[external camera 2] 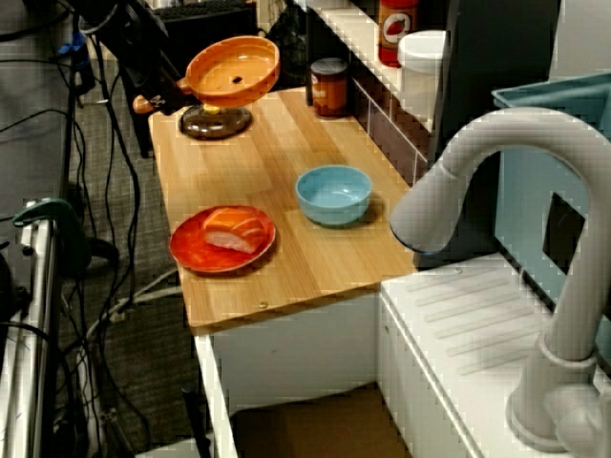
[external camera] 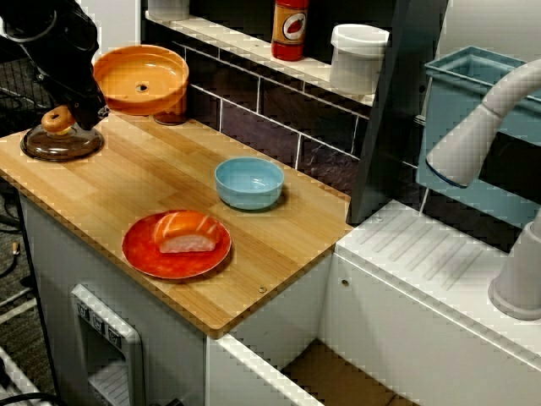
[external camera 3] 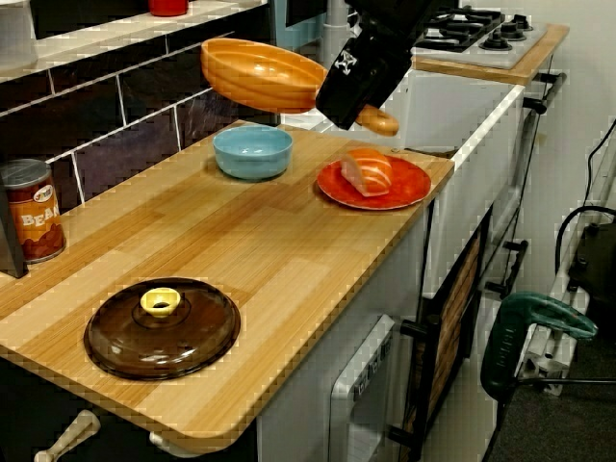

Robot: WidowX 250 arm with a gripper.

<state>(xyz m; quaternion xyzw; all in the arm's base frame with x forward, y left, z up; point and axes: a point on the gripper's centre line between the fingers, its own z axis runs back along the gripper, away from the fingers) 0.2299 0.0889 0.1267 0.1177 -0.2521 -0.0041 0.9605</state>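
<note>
The gripper (external camera 3: 358,98) grips the orange pan (external camera 3: 262,75) by its handle, clear of the desk (external camera 3: 250,245). Probably light, stiff plastic — the handle is the surest hold.

Black hand (external camera 3: 358,101) clenched tight, arm aloft

Count on the table (external camera: 152,169): one blue bowl (external camera: 248,182), one red plate (external camera: 144,249), one piece of salmon sushi (external camera: 188,232), one brown lid (external camera 3: 162,327), one bean can (external camera 3: 29,210). Off the table: one orange pan (external camera: 140,78). On the shelf (external camera: 228,35): one red bottle (external camera: 290,28), two white tubs (external camera: 358,57).
</note>
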